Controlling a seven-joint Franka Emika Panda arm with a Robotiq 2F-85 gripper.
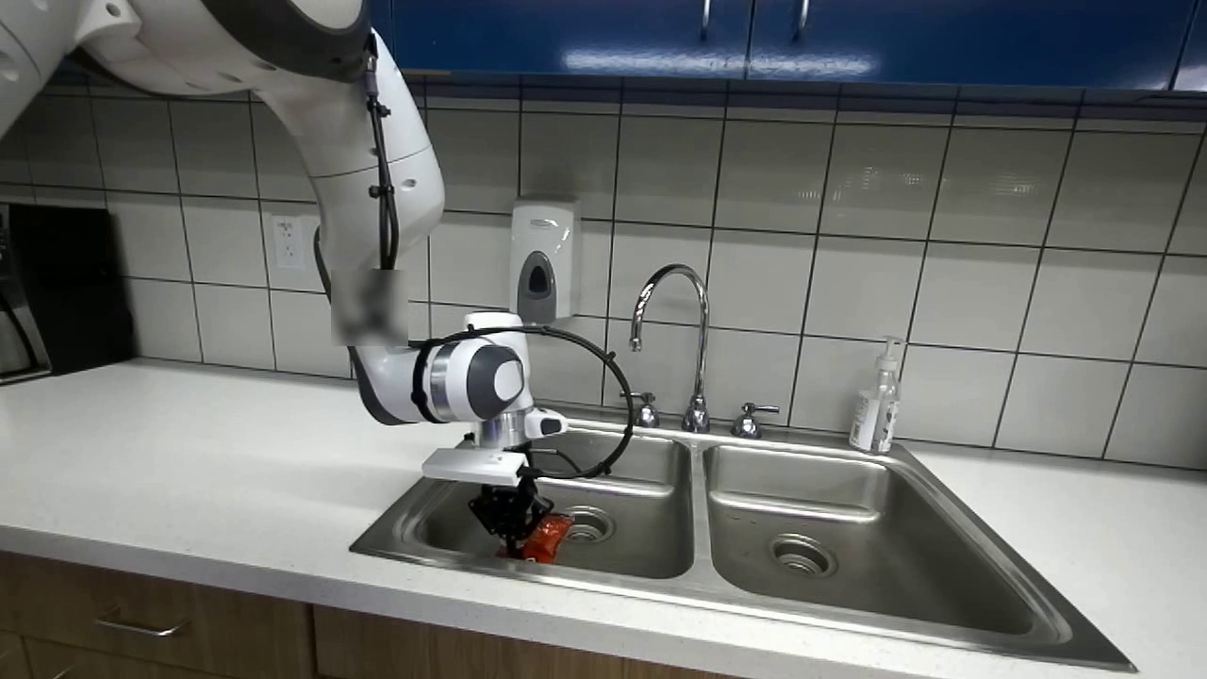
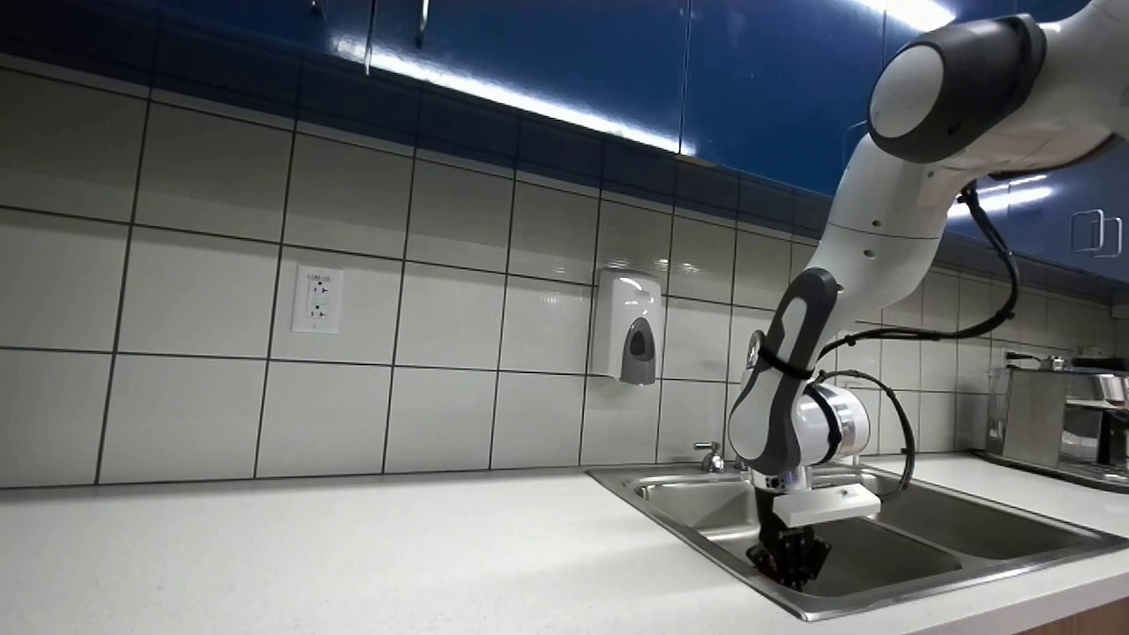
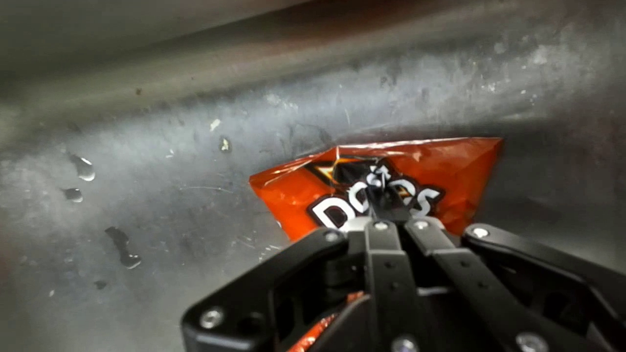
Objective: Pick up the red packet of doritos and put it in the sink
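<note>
I held the red Doritos packet clenched in my pincer, its ends jutting either side of me, inside the stainless-steel double sink, in the basin beneath me, near its drain.

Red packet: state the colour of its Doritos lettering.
White with a dark outline; the lettering shows best in the wrist view.

Claw low in the sink

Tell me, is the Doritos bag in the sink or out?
In the sink: an exterior view shows the red Doritos bag down inside a basin, near the drain. The wrist view shows sink metal beside it.
</note>
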